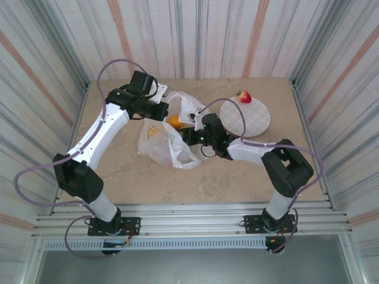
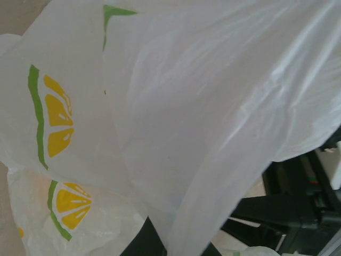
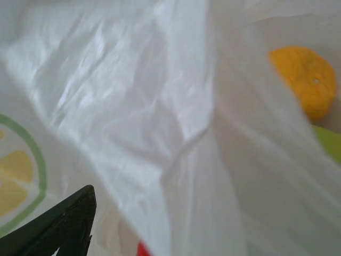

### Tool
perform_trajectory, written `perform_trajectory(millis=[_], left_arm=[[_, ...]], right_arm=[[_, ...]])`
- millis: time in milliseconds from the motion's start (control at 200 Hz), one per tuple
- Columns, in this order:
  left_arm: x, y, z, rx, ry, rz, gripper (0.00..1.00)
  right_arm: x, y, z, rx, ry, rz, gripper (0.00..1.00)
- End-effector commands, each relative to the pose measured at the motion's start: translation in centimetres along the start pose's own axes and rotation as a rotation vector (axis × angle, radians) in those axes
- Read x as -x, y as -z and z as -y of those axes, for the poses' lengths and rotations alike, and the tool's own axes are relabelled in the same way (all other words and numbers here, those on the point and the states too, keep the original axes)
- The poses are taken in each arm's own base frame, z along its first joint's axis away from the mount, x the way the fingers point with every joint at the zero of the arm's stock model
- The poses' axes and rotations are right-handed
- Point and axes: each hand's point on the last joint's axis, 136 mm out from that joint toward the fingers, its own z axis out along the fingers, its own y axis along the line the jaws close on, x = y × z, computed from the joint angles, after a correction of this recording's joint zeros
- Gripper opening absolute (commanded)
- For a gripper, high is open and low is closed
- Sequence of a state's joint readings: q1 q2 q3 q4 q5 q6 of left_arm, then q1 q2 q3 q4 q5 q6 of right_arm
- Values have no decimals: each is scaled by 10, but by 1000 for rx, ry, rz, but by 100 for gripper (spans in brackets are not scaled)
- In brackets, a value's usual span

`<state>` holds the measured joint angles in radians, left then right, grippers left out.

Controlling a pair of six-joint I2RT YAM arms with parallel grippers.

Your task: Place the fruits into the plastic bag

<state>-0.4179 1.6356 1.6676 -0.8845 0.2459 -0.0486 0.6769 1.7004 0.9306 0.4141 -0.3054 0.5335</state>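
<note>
The plastic bag (image 1: 157, 145) is pinched at its edge by the closed left gripper (image 1: 167, 110); how far the right gripper (image 1: 187, 136) is opened cannot be told.

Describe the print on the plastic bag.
Yellow lemon slices edged in green on the white plastic bag, clearest in the left wrist view.

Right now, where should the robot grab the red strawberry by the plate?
Probably its fat red middle, coming straight down from above. The strawberry lies at the far rim of the plate, green leafy end to the left, with table showing behind it, so a grip can close across its rounded sides.
</note>
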Motion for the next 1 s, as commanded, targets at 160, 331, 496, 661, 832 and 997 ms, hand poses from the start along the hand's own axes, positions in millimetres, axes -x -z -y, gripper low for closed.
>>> perform_trajectory(millis=[160,331,496,661,832,997], left_arm=[[0,9,-9,15,33,31,0],[1,9,-14,9,59,42,0],[0,9,-16,4,68,41,0],[0,8,-14,-12,73,40,0],[0,9,-15,-8,69,43,0],[0,7,-14,-16,72,40,0]], right_arm=[[-10,65,15,-19,81,-86,73],[-13,109,11,-26,147,-115,74],[-1,147,3,-42,177,-43,77],[31,176,19,-151,186,85,81],[63,191,50,-322,233,168,85],[101,204,106,-634,245,231,90]])
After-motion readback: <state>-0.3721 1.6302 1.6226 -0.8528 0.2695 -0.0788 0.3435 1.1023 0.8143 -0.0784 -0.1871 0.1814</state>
